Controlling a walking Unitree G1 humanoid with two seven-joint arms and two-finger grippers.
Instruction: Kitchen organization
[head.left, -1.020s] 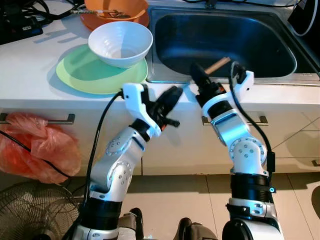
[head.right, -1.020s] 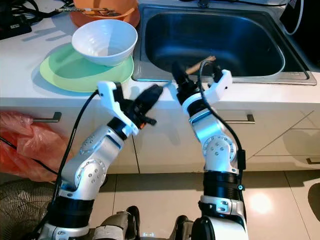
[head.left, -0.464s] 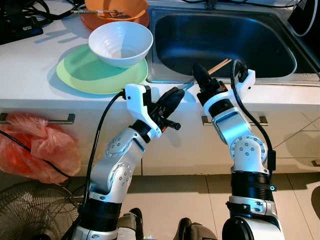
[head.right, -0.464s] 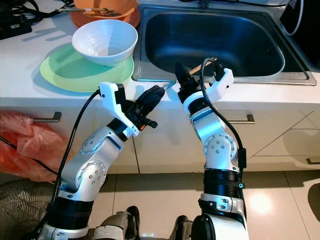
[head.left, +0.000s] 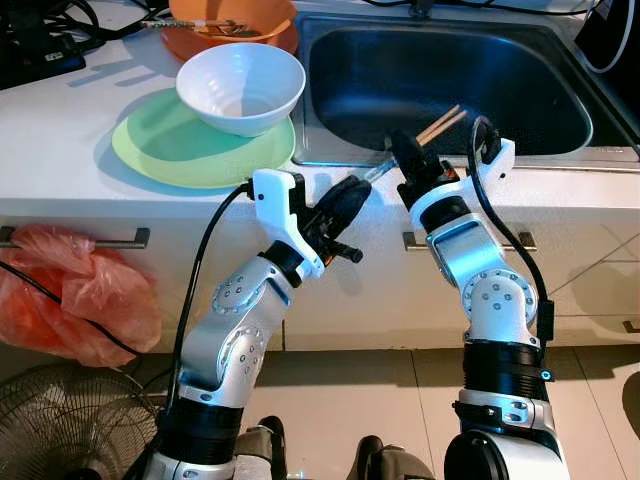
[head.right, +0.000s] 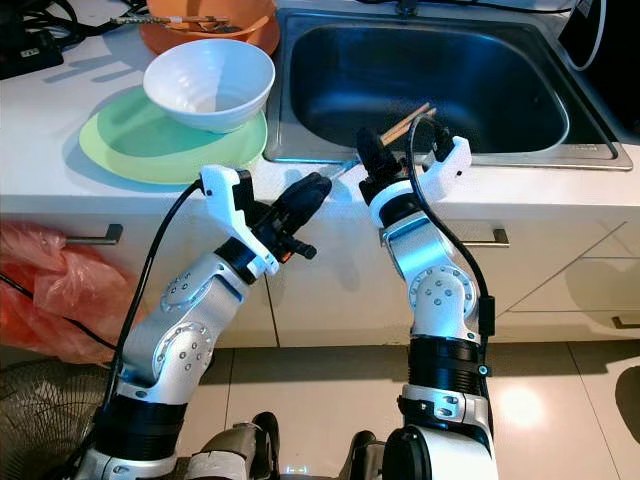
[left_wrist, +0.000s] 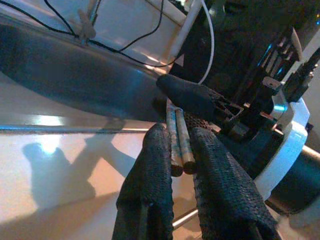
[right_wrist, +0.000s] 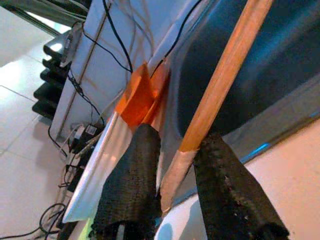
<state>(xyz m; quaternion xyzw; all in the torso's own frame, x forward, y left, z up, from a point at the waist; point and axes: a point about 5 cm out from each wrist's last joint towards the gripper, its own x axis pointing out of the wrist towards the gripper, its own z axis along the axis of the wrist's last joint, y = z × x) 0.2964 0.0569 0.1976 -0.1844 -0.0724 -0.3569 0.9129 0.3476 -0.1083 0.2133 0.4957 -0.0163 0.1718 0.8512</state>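
A pair of chopsticks (head.left: 438, 124), wooden with silver lower ends, slants over the front rim of the steel sink (head.left: 520, 95). My right gripper (head.left: 408, 160) is shut on them near their middle, seen close up as the chopsticks (right_wrist: 220, 85) between its fingers (right_wrist: 131, 185). My left gripper (head.left: 352, 190) is just left of it, at the counter's front edge. In the left wrist view the chopsticks' ends (left_wrist: 180, 150) lie pinched between its two fingers (left_wrist: 150, 175).
A white bowl (head.left: 240, 85) stands on a green plate (head.left: 150, 150) on the white counter, with an orange bowl (head.left: 232, 25) behind it. Below the counter are drawer handles (head.left: 75, 238), a red plastic bag (head.left: 70, 295) and a fan (head.left: 55, 425).
My right gripper has shifted slightly right with the chopsticks, whose wooden tips now splay apart. My left gripper has moved a little toward their silver ends.
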